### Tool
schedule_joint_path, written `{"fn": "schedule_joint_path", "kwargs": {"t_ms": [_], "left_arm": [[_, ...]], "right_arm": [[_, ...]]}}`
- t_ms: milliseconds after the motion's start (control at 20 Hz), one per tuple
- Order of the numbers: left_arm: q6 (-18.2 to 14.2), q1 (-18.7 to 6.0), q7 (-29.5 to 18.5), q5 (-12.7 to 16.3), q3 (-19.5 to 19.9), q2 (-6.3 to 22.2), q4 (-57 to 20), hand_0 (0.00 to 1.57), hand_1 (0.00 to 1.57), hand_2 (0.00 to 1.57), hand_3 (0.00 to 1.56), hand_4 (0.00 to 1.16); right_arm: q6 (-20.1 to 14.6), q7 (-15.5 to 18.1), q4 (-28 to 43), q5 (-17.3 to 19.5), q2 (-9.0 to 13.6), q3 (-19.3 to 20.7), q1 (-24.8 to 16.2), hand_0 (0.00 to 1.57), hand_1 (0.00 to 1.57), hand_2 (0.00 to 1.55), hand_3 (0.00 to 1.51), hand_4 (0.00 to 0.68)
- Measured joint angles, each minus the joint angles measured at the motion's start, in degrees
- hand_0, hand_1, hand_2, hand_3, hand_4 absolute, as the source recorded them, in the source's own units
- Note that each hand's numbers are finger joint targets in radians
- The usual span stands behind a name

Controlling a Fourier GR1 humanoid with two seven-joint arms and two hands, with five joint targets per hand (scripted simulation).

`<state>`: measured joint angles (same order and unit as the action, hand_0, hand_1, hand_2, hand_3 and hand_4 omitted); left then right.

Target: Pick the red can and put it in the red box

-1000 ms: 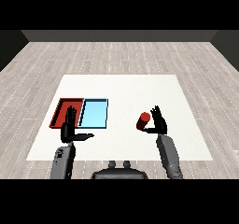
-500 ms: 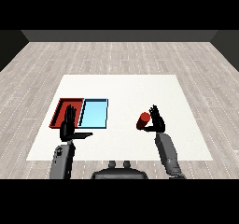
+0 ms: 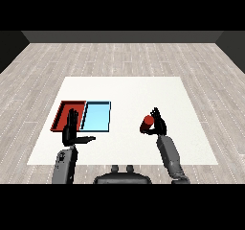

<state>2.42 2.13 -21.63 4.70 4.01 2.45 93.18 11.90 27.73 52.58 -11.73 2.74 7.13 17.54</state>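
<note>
while the right hand (image 3: 158, 124) is open beside the red can (image 3: 147, 124), standing upright at its palm side, the can looks light, rigid and slick; its round middle suits holding. far off, the left hand (image 3: 72, 132) stays spread by the red tray (image 3: 61, 117).

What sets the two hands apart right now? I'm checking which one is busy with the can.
The right hand has its fingers open beside the red can; the left hand holds nothing, fingers straight and thumb out to the side. The right hand sits over bare table to the right of the trays, while the left hand overlaps the near edge of the red tray. Both are black hands on grey forearms.
</note>
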Motion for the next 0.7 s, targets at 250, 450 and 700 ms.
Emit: {"fn": "schedule_joint_path", "kwargs": {"t_ms": [250, 450, 700], "left_arm": [[0.20, -1.57, -0.12, 0.19, 0.46, 0.33, -1.54, 0.00, 0.00, 0.00, 0.00, 0.00], [0.13, -1.49, 0.00, 0.18, 0.43, 0.34, -1.01, 0.00, 0.00, 0.00, 0.00, 0.00], [0.30, -0.66, 0.45, 0.57, 0.79, 0.70, 0.24, 0.00, 0.00, 0.00, 0.00, 0.00]], "right_arm": [[-0.69, -0.13, -0.88, 0.01, 0.33, -0.04, 0.84, 0.00, 0.00, 0.00, 0.00, 0.000], [-1.37, 0.29, -3.37, -0.19, -0.08, 0.19, 2.95, 0.00, 0.00, 0.00, 0.00, 0.000], [-3.47, -2.18, -1.47, -1.17, -0.52, -1.18, 3.24, 0.00, 0.00, 0.00, 0.00, 0.000]]}}
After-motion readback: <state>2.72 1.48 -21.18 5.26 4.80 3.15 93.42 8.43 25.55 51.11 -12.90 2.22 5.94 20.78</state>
